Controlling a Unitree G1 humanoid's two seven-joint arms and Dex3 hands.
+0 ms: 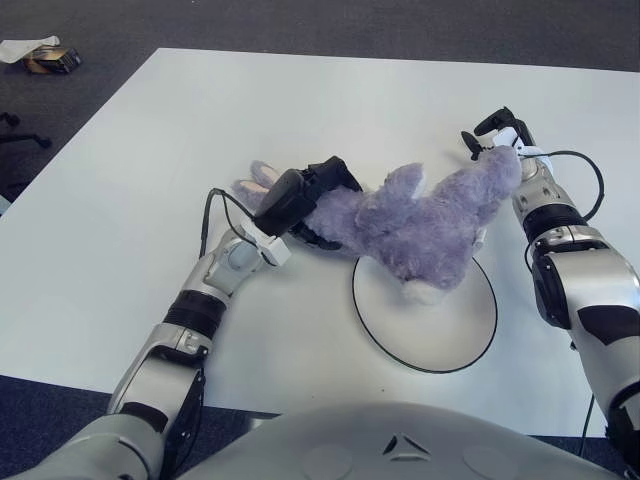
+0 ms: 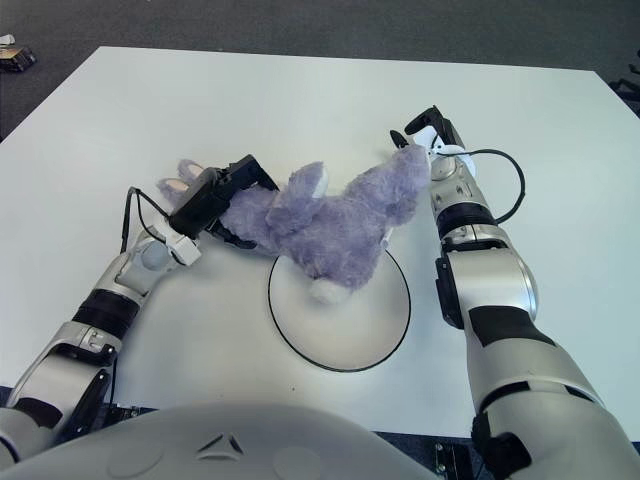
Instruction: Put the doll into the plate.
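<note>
At the far left, on the dark floor beyond the white table (image 1: pixel 120 200), a small dark object with a bit of white paper (image 1: pixel 40 55) is seen. On the table, the left hand (image 1: pixel 305 195) is closed around the head end of the purple plush doll (image 1: pixel 420 225), whose pale ears (image 1: pixel 258 180) stick out to the left of the black fingers (image 1: pixel 335 172). The doll is stretched between the two hands, its middle and a light-coloured foot lying over the far rim of the round white plate (image 1: pixel 425 310), while its head stays left of the plate. At the right, the doll's other end is met by the right hand (image 1: pixel 497 135); whether those fingers are pinching the fur or merely pressed against it cannot be told.
</note>
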